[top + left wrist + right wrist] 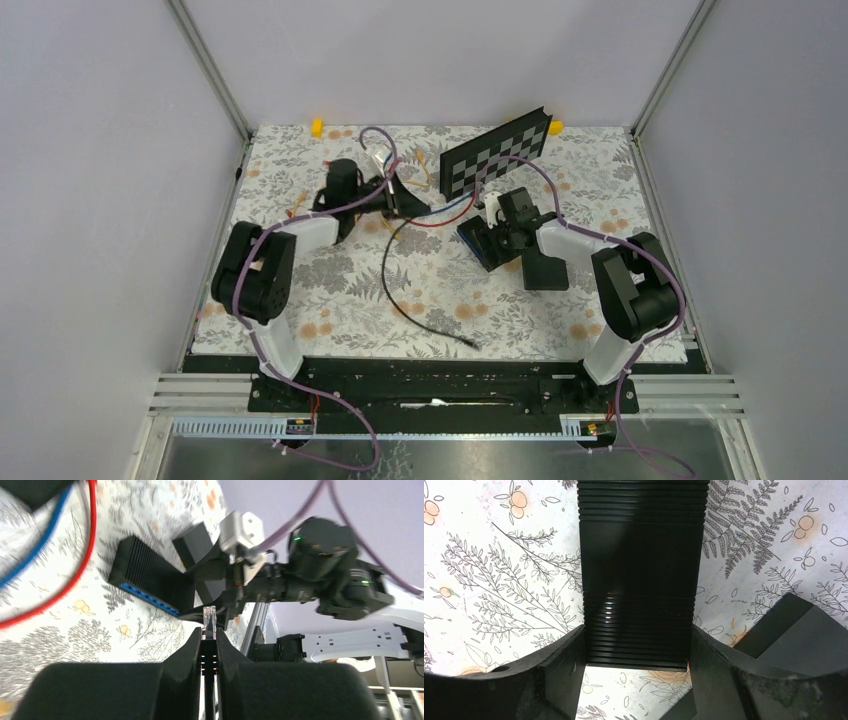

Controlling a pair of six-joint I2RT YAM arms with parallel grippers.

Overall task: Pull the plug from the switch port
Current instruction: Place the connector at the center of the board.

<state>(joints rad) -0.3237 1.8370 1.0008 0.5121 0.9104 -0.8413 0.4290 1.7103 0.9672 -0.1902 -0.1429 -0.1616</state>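
Observation:
The black ribbed switch point(639, 570) lies on the floral mat, and my right gripper point(636, 650) is opening around its two sides. From the top it sits right of centre point(478, 240), under the right gripper point(505, 232). In the left wrist view its blue port face point(150, 596) shows with nothing plugged in where I can see. My left gripper point(209, 636) is shut on the clear plug point(209, 616), which sticks out past the fingertips, apart from the switch. Its black cable point(392, 275) trails from the left gripper point(398, 200) toward the near edge.
A checkerboard panel point(497, 152) leans at the back. A black block point(545, 270) lies beside the right arm. Red and blue cables point(440, 216) run between the grippers, near the left one point(75, 580). Small yellow pieces point(317, 127) sit at the back edge.

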